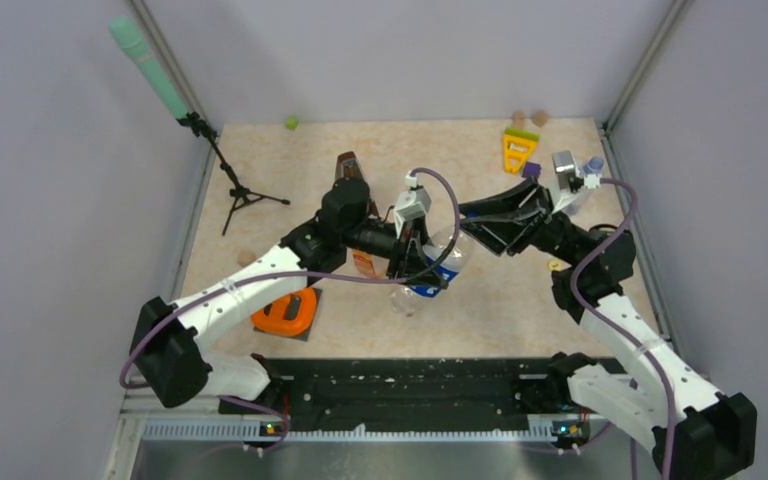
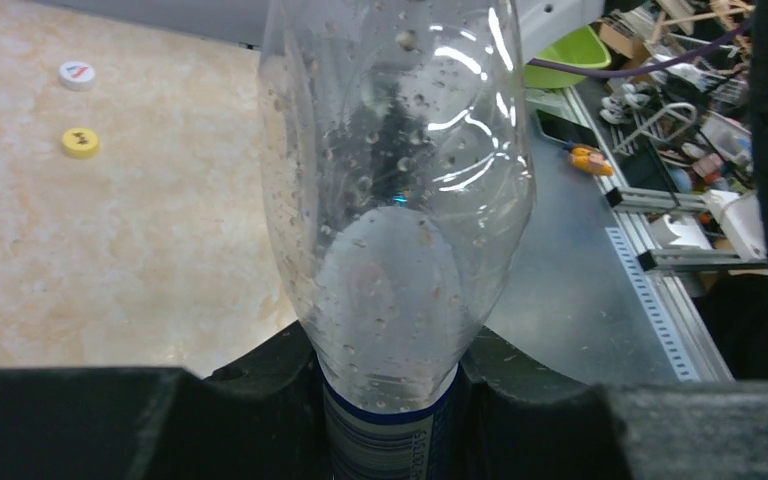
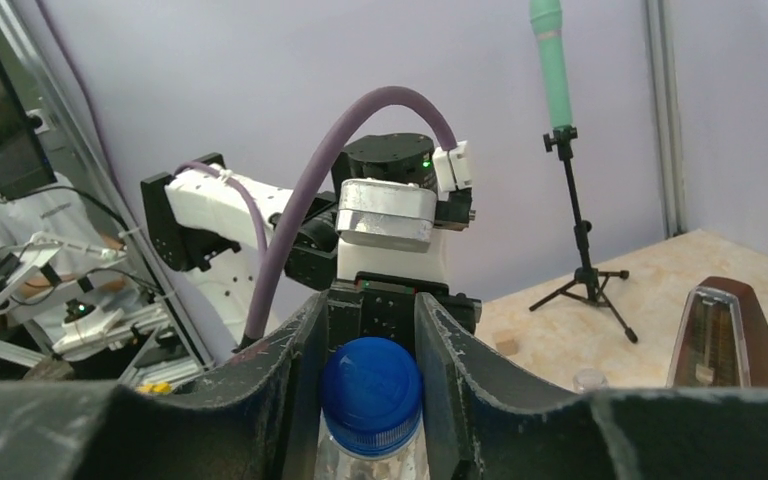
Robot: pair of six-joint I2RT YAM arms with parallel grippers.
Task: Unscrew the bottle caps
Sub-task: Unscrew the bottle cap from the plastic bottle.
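Right wrist view, item: blue cap, on its bottle, between opening right fingers. The left fingers are closed on the bottle's labelled body, aloft over the bench middle.

Risk, judged: the thin wall may buckle or spin in the grip, and a loosened cap may drop.

Writing: blue label print illegible; white cap red mark and yellow cap dark mark, both unreadable.

Bottle above table centre, left hand around its body, right hand around its cap, metronome behind.
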